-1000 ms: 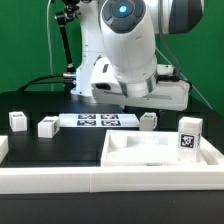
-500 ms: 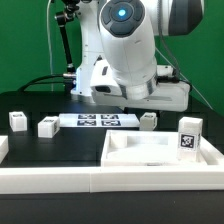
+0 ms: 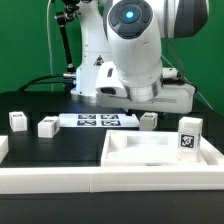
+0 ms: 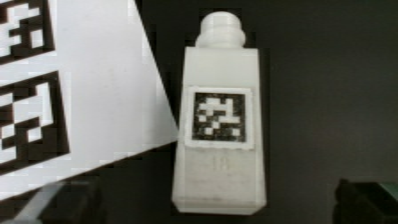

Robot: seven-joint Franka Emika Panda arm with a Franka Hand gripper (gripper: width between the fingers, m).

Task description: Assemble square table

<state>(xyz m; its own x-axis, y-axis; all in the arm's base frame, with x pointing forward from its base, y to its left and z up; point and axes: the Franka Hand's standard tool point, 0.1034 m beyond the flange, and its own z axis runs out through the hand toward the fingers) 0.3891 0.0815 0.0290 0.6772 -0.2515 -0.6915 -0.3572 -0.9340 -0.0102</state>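
Claw (image 4: 210, 203): released, empty, poised over the leg.
Leg (image 4: 217, 120): lying flat, tag up, just beside the marker board (image 4: 54, 90), at its three o'clock in the exterior view.
Slab (image 3: 150, 150): near, five o'clock of the leg.
Grip: centre, descend straight, avoid the board edge.

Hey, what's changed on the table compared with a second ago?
The arm shifted a little toward the exterior view's right. Nothing was gripped or released. The white legs, the square slab and the marker board lie where they were.
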